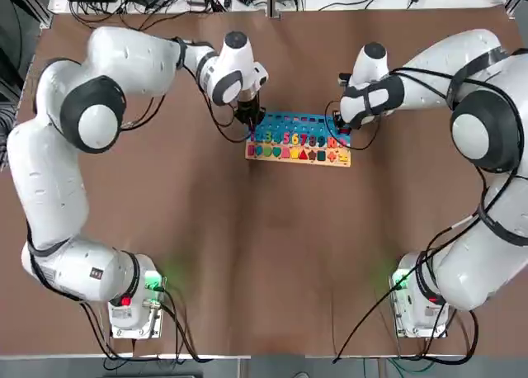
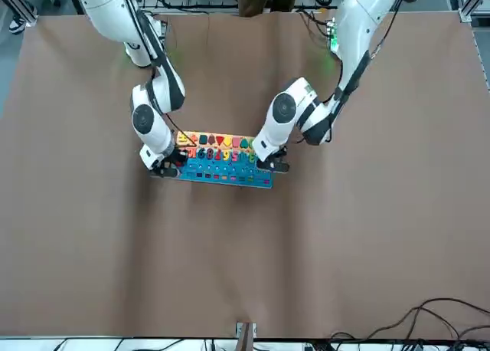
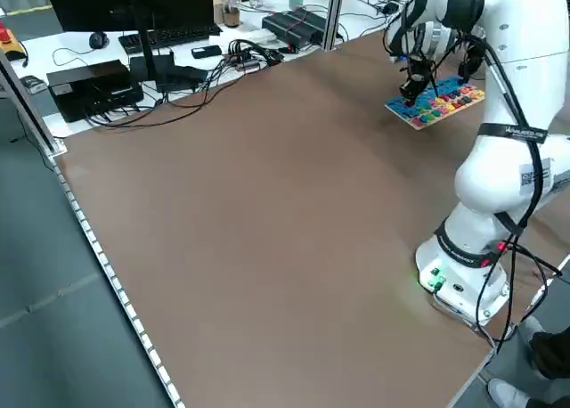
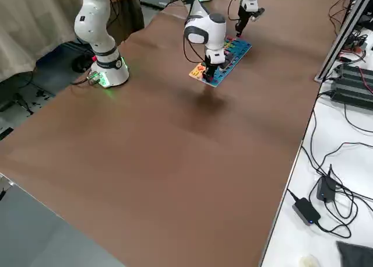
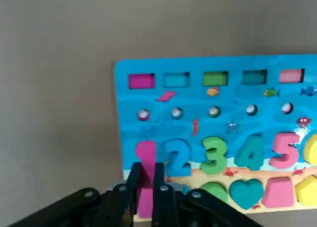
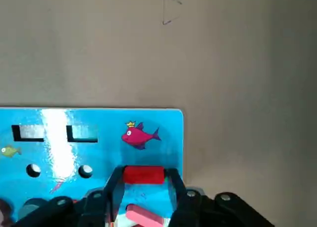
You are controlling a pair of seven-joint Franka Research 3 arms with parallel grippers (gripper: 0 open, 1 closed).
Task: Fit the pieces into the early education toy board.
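Left tool (image 5: 146, 187) down, clamping pink piece (image 5: 145, 177) | right tool (image 6: 144, 195) straddling red piece (image 6: 143, 175)

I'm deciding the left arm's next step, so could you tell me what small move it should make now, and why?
Probably lower the left gripper a little to seat the pink 1, then open. Its fingers pinch that piece upright at the board's left end, just beside the blue 2, seemingly over its slot. The right gripper straddles a red piece at the other end.

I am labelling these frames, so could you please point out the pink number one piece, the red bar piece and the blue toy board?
Pink flat number one piece (image 5: 145, 180): left wrist view, its shaft.
Red flat bar piece (image 6: 143, 174): right wrist view, its middle.
Blue rectangular toy board (image 1: 285, 119): top view, its upper strip.
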